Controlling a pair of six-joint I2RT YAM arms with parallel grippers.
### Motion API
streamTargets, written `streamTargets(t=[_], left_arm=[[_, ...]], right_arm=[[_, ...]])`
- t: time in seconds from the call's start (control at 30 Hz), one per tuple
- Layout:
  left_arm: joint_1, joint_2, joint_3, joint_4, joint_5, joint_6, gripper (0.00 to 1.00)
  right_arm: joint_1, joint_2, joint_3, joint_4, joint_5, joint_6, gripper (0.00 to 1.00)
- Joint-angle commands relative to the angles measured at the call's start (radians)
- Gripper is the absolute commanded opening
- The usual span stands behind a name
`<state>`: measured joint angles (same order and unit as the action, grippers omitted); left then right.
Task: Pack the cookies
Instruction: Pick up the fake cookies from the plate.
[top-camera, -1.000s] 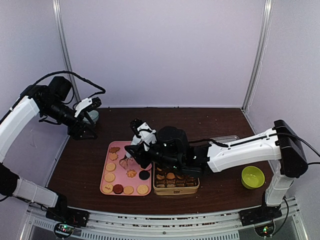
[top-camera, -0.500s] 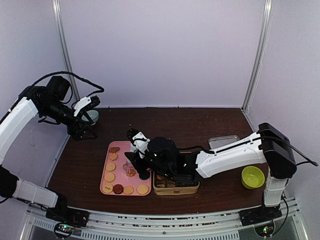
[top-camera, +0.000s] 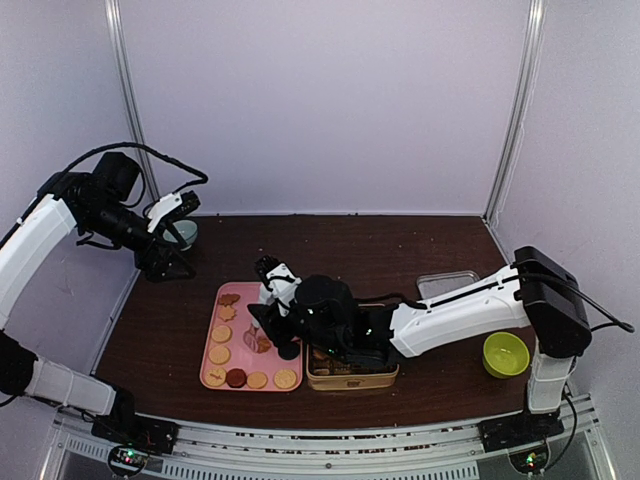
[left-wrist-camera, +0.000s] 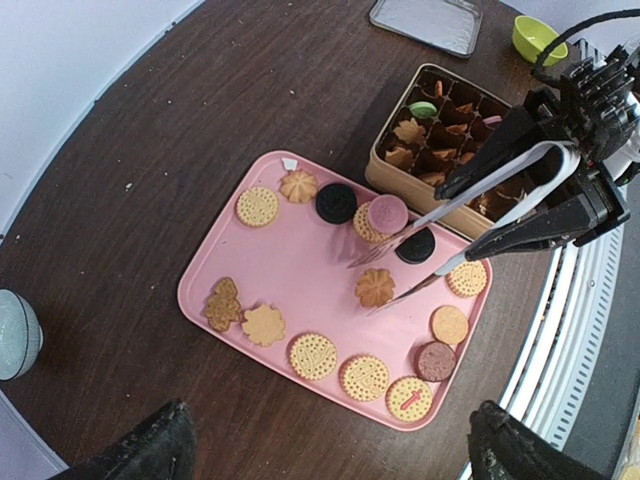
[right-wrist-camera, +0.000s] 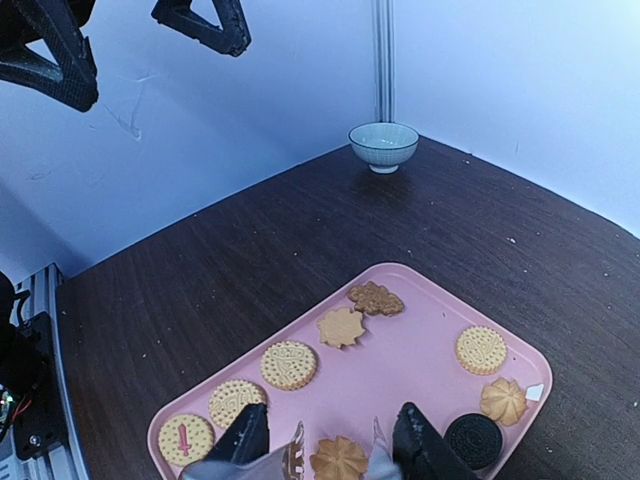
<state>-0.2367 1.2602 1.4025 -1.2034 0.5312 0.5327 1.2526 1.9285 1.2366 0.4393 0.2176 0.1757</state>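
right gripper (left-wrist-camera: 528, 190) clamped on tongs (left-wrist-camera: 470, 195), blades part-spread. Target flower cookie (left-wrist-camera: 375, 287) sits mid pink tray (left-wrist-camera: 290, 270), dead between tong tips; contact can't tell. Tong long axis runs from tin (left-wrist-camera: 384, 140) side out over tray. Other cookies (left-wrist-camera: 258, 206) ring tray edge, some in tin cells. left gripper (top-camera: 175, 238) wide, empty, well apart near bowl (right-wrist-camera: 383, 145). Right arm nearer: likely squeeze, lift.

Matt, crumbly-looking cookies (left-wrist-camera: 313, 355); shiny metal tongs (left-wrist-camera: 500, 180); smooth pink tray (left-wrist-camera: 300, 260), perhaps plastic.
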Motion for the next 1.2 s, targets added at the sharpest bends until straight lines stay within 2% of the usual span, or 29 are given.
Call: streamTargets(t=[0.0, 0.7, 0.97, 1.17], left_arm=[[0.008, -0.007, 0.006, 0.031, 0.02, -0.011, 0.98], [0.056, 0.005, 0.021, 0.013, 0.041, -0.013, 0.98], [0.076, 0.01, 0.03, 0.013, 0.039, -0.018, 0.98], [0.084, 0.011, 0.022, 0.013, 0.04, -0.018, 0.98]], right_arm=[[0.005, -0.032, -0.008, 0.061, 0.015, 0.016, 0.42], [0.002, 0.052, 0.027, -0.02, 0.001, 0.048, 0.41], [0.006, 0.023, 0.046, -0.104, 0.035, -0.011, 0.36], [0.014, -0.011, 0.051, -0.165, 0.025, -0.057, 0.4]])
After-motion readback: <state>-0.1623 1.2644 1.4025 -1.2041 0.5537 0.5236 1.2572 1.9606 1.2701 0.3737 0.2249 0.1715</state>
